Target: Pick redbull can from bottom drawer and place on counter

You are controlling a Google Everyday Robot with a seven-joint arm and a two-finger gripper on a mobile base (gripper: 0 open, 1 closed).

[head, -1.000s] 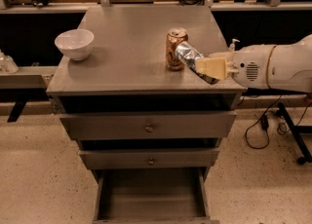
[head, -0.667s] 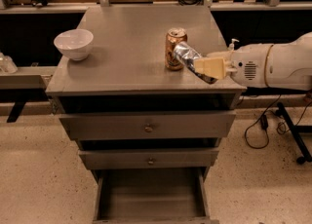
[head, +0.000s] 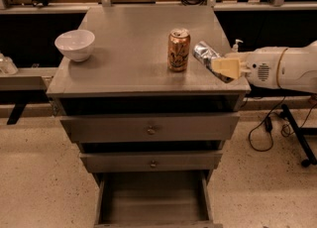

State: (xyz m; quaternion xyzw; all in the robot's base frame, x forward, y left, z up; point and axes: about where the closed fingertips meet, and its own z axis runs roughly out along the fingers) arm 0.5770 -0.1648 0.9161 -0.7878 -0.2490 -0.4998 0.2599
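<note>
The redbull can (head: 207, 54) is a slim silver can, tilted, held in my gripper (head: 220, 66) just above the right edge of the counter (head: 129, 63). The gripper's tan fingers (head: 225, 66) are shut around the can's lower end; the white arm reaches in from the right. The gold-orange can (head: 179, 49) stands upright on the counter just left of the redbull can, close to it. The bottom drawer (head: 153, 202) is pulled open below and its interior shows nothing inside.
A white bowl (head: 75, 44) sits at the counter's left side. Two shallower drawers with round knobs (head: 151, 130) are slightly ajar above the bottom drawer. Cables and a stand leg lie on the floor at right (head: 277, 128).
The gripper has moved a little to the right, drawing the redbull can away from the gold can; the gripper still holds the can at the counter's right edge.
</note>
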